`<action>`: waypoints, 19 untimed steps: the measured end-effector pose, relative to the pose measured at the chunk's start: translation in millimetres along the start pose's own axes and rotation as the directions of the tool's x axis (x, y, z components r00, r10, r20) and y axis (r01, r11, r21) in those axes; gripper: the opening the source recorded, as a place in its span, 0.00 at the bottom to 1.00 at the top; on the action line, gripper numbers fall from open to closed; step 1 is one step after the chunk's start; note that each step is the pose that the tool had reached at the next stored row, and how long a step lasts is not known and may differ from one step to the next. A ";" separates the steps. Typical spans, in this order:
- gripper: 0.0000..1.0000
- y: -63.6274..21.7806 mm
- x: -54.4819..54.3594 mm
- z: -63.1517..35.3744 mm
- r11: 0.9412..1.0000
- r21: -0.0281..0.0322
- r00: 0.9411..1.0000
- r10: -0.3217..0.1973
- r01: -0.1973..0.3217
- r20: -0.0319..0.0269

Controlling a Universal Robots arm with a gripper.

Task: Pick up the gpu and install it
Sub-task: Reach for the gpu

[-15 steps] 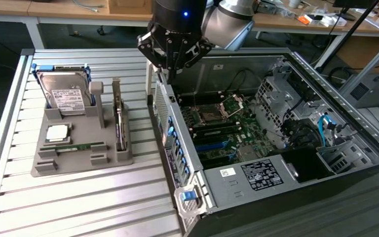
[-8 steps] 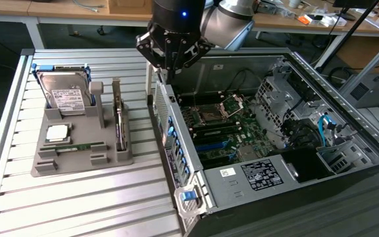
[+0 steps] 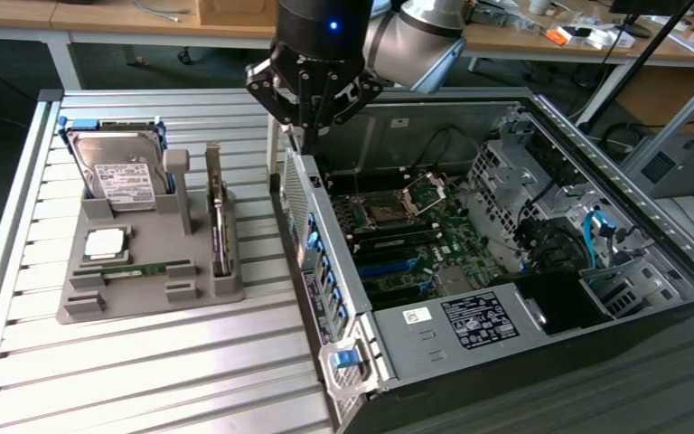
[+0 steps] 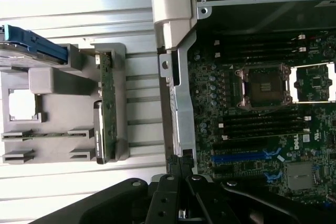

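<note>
On the exterior view's left, a grey holder (image 3: 142,303) carries one hard drive (image 3: 124,176), one processor chip (image 3: 106,242), one memory stick (image 3: 142,268) and the one gpu (image 3: 218,231), standing on edge in its slot, not yet picked up. The single claw (image 3: 311,125) hangs pinched shut and empty over the wall of the one open computer case (image 3: 444,330). Lifting the gpu, I'd judge, calls for the claw to open over its top edge.

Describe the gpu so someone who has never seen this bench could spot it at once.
Find the open computer case, then the grey holder tray to the exterior view's left of it. The gpu stands on edge along the tray's side nearest the case: a thin green card, unlike the white-labelled hard drive or the small RAM stick standing on its long edge.
</note>
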State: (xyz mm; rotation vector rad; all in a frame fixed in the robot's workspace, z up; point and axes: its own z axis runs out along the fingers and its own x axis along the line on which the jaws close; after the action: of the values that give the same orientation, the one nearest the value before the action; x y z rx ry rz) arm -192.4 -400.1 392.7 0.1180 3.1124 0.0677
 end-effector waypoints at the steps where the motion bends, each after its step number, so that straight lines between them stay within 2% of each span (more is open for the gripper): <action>1: 0.11 -0.1 0.4 0.0 1.000 0.000 1.000 0.000 0.000 0.000; 19: 0.11 -0.7 5.2 -0.2 1.000 0.000 1.000 0.000 0.000 0.000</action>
State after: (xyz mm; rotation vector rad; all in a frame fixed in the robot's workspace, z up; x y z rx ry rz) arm -197.6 -400.4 392.7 0.1180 3.1125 0.0676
